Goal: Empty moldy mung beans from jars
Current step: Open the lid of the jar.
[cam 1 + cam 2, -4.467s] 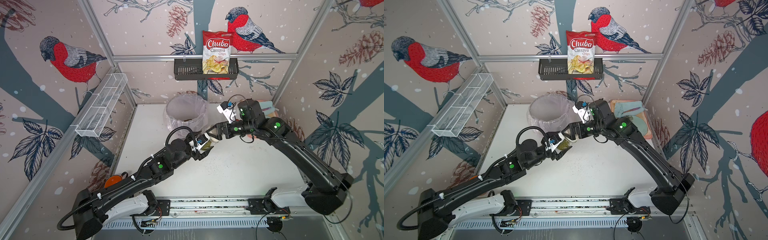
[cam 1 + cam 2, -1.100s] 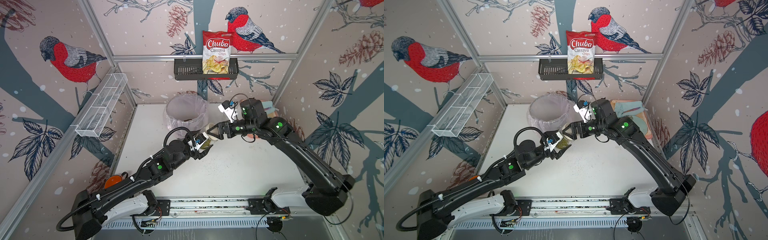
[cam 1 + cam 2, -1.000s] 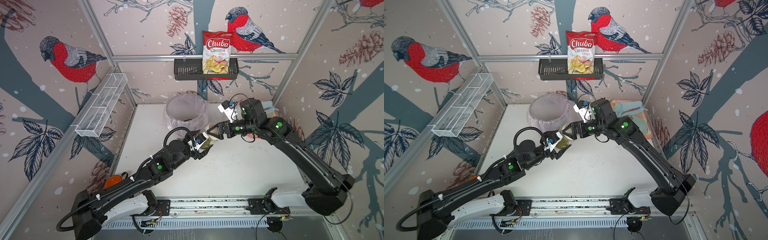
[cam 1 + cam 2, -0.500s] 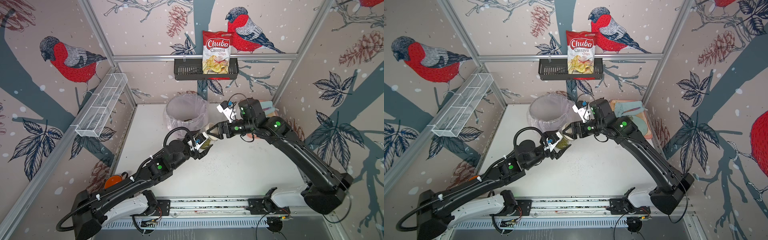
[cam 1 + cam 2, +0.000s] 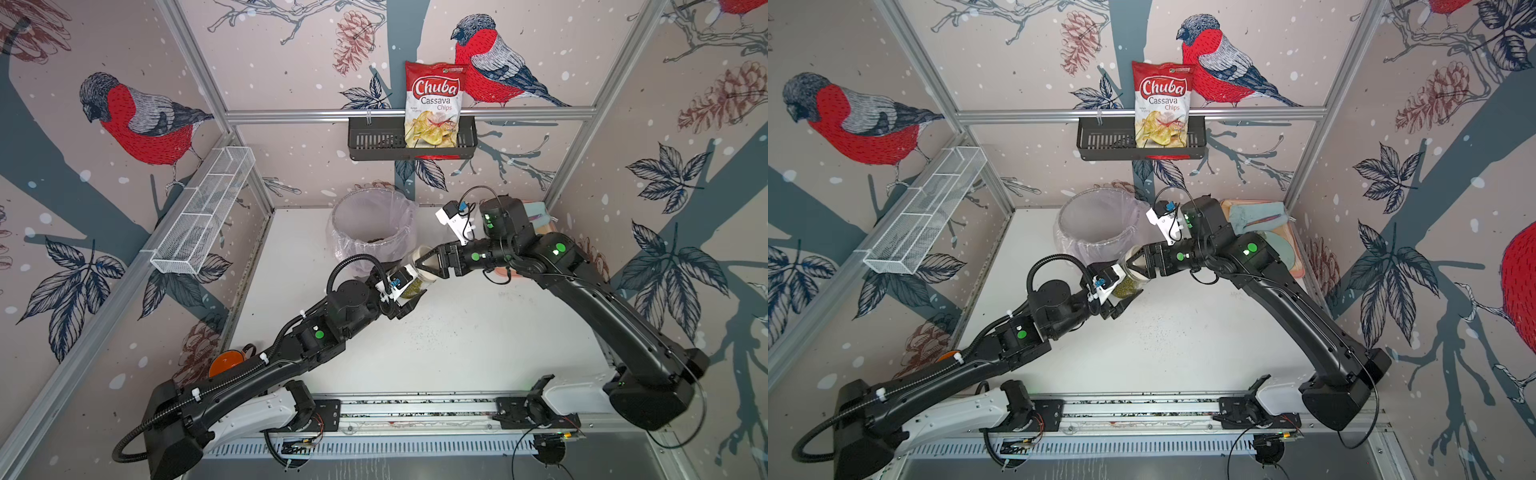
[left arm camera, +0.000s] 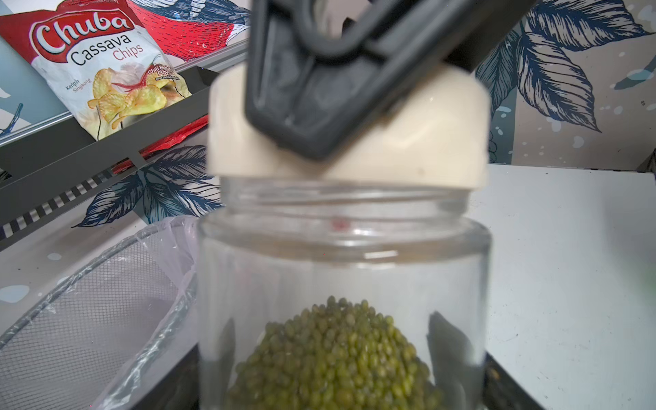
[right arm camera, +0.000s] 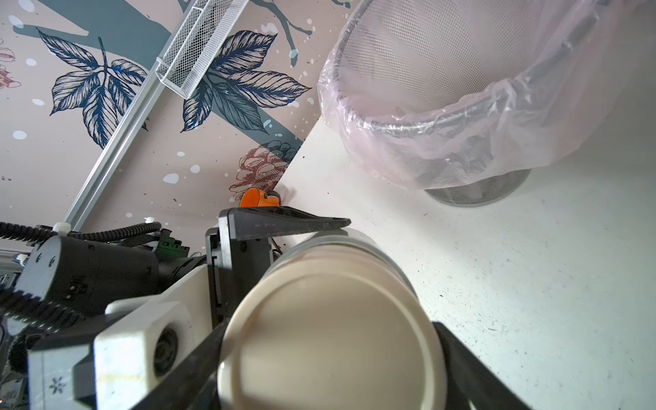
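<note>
One jar (image 6: 340, 269) of mung beans (image 6: 333, 358) aloft beside the bin (image 5: 345, 216), near the worktop's (image 5: 478, 353) far edge | left hand (image 5: 1121, 291) clamps its body | right hand (image 5: 1133, 259) clamps the beige lid (image 7: 330, 337) | step: uncapping | next: likely twist, lift clear

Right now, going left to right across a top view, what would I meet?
Left to right: wire rack → bin → tray. The jar overlaps the bin, so I left it out.
</note>
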Robot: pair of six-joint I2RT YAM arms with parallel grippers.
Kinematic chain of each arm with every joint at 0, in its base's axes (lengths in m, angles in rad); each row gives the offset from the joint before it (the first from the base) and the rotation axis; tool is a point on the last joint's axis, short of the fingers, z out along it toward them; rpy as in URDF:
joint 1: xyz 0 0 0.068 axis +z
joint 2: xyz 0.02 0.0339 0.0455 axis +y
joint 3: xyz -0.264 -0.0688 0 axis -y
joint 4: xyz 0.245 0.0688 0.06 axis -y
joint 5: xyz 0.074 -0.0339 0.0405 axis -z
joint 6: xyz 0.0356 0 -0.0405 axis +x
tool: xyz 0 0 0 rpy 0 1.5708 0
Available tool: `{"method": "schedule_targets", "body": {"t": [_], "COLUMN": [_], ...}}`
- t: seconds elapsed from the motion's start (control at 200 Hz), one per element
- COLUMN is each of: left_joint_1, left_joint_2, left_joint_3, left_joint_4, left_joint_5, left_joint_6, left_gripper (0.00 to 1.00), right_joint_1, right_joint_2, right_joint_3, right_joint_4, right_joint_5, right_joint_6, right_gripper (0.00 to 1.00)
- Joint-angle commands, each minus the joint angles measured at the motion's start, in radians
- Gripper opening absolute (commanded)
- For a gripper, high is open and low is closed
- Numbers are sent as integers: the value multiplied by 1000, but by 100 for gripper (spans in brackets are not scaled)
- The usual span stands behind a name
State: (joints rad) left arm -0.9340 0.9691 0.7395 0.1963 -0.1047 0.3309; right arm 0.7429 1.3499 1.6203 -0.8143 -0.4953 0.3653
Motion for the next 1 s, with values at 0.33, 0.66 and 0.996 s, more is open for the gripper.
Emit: {"method": "schedule_targets", "body": {"t": [0.33,0.66,0.996], "left_joint_1": [-1,0,1], "left_joint_2": [-3,0,-1], "left_joint_3": [6,1,6], "left_joint_4": [117,130,131], "left_joint_5": [-5,-8,-7], "left_joint_6": [2,0,-1], "left_gripper": [0,0,0], "right_joint_1": [0,-14,-102], "right_joint_2": [-13,-23,-42], "right_joint_3": [14,28,52], "right_joint_4": [12,-6,-47], "right_joint_5": [-10,-1,35], "right_joint_6": [-9,-15,-40], "right_gripper": [83,83,83]}}
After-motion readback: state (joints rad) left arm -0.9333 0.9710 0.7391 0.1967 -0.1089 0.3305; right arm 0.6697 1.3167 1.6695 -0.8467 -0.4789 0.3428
